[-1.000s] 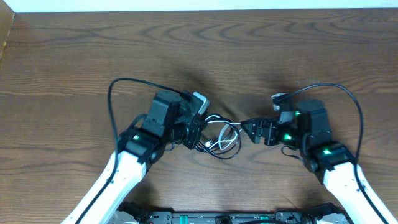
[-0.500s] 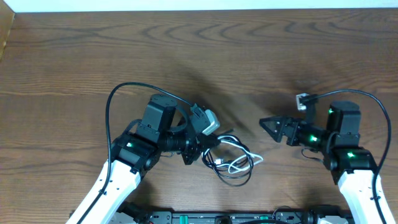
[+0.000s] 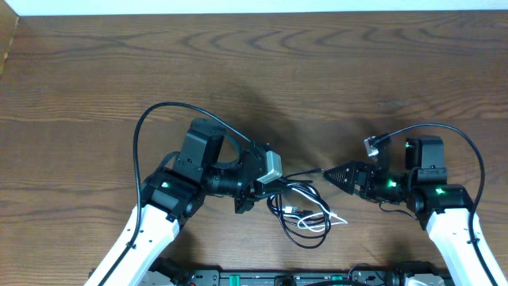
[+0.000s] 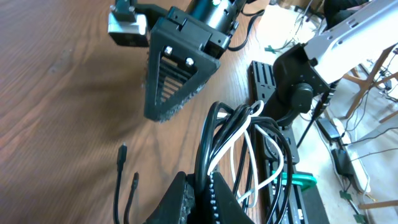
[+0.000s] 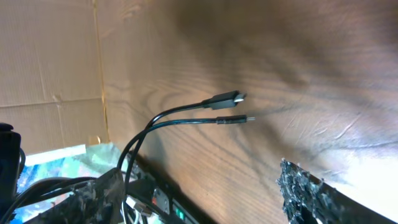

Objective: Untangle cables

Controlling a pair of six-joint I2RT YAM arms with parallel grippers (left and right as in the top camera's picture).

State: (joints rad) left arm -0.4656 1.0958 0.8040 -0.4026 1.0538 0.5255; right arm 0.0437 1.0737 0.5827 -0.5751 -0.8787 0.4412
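Little looks undone: the left tool (image 3: 266, 189) clenches the looped cables (image 3: 305, 216), while the right tool (image 3: 332, 171), just beside that bundle, gapes empty.

- A dark brown wood-grain table (image 3: 317, 71) carries everything
- A loose tangle of thin cables (image 3: 305, 216), black with one white, hangs from the left gripper above the table
- Two black plug ends (image 5: 227, 98) reach out of the tangle side by side, low over bare wood; contact unclear
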